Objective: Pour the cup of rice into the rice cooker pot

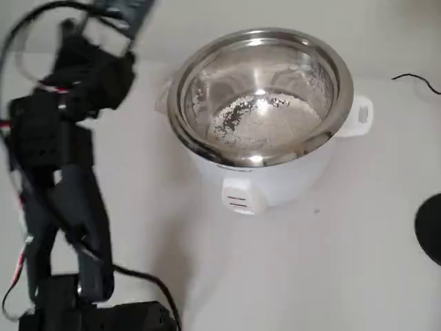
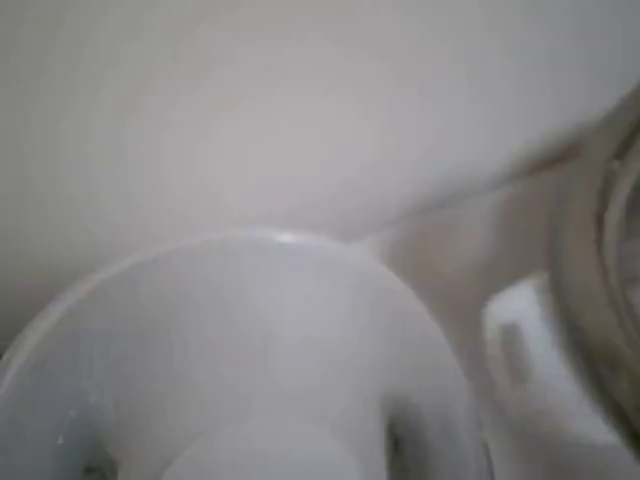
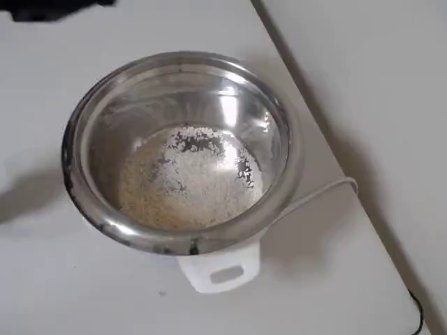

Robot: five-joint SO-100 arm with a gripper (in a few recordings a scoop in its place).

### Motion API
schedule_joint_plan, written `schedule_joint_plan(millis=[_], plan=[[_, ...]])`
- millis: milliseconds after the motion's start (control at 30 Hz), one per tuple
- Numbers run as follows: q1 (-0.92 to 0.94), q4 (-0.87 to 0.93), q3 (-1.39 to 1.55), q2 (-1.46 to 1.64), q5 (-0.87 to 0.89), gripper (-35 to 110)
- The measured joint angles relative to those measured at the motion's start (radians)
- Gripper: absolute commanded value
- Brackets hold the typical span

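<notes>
The rice (image 3: 188,181) lies in the pot (image 3: 91,105); pouring looks done. The cup (image 2: 250,340) looks empty, probably in the claw, though its grip is hidden. Next: put it down.

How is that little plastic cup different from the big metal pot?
The cup is translucent whitish plastic; the rice cooker pot is shiny steel. In the wrist view, no rice can be made out in the cup, while the pot holds a layer of rice across its bottom. The pot sits in a white cooker body. Both are round and open-topped.
</notes>
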Motion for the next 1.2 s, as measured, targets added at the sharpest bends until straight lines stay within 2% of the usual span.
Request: schedule_joint_plan(millis=[133,233,500,700,833,967,1200], plan=[[-0.071,-0.003,0.103,0.095,-0.075,15],[-0.098,-0.084,0.262,0.187,-0.150,16],[-0.095,-0.611,0.962,0.460,-0.360,18],[-0.107,-0.974,1.370,0.480,-0.468,19],[-0.109,-1.229,1.514,0.339,-0.518,20],[-0.109,-1.491,1.540,0.114,-0.557,22],[-0.110,-2.065,1.463,-0.514,-0.600,28]])
